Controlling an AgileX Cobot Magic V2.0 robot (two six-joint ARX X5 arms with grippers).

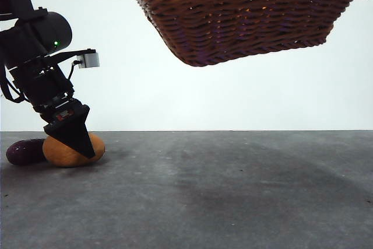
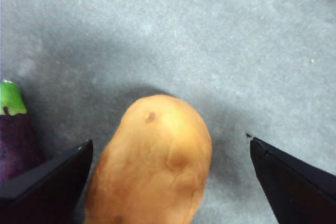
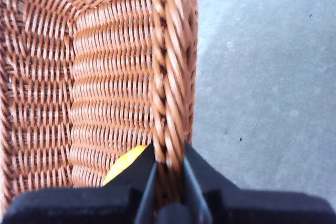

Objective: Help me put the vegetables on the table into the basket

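Left gripper (image 2: 170,182) wide open, straddling tan-brown oval potato (image 2: 152,163) on dark grey table (image 1: 233,190) near left edge, beside purple eggplant (image 1: 24,151). Firm, smooth, rolls: pinch across middle. Right gripper (image 3: 169,169) clamped on raised brown wicker basket (image 1: 245,18) rim

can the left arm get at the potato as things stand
Probably yes. The left tool is open, its jaws either side of the tan-brown oval potato on the dark grey table. The slim purple eggplant lies beside one jaw but not between them.
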